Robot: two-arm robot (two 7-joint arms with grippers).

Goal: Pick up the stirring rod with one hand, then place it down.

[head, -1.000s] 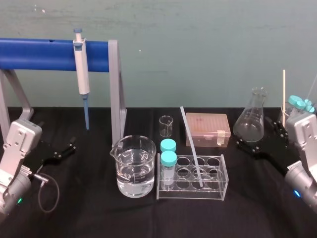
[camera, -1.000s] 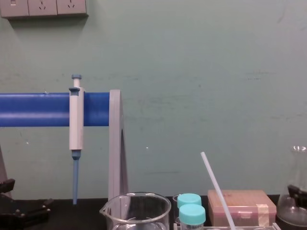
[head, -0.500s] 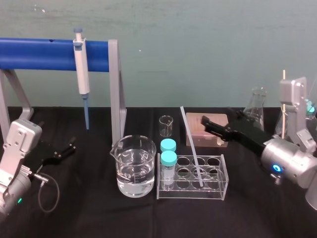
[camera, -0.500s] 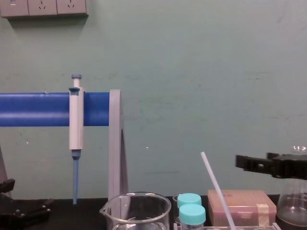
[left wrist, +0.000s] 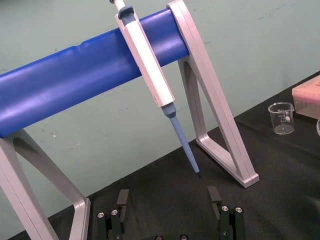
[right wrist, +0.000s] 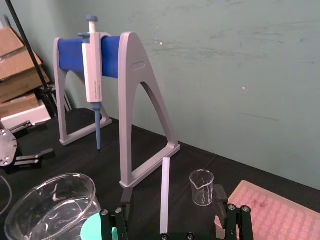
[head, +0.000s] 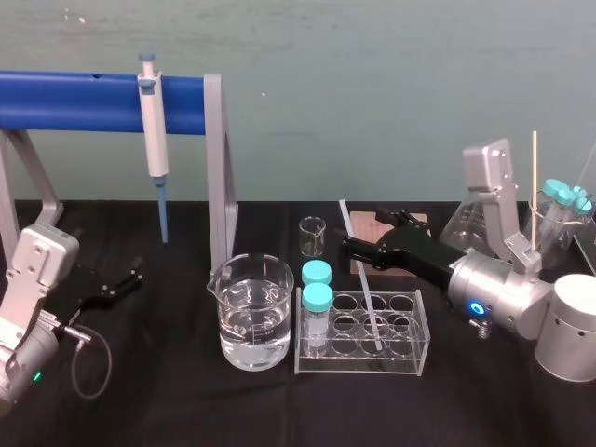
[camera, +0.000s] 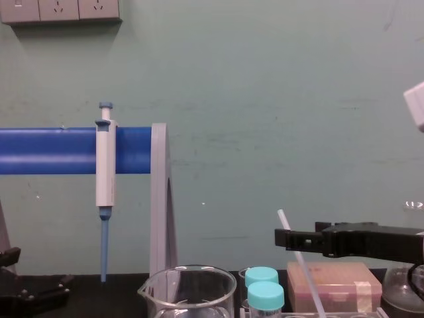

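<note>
Black table carries a blue-barred, grey-legged pipette stand at back left. Right black flat-jawed gripper hangs over a clear plastic 8-hole tube rack — jaws spread wide, released, gripping nothing. Left black gripper rests on the table at left, jaws apart too. Thin translucent-white stirring rod stands tilted in the rack, lower end in 1 hole, upper part in the gap between the right jaws — touching neither in the right wrist view.
</note>
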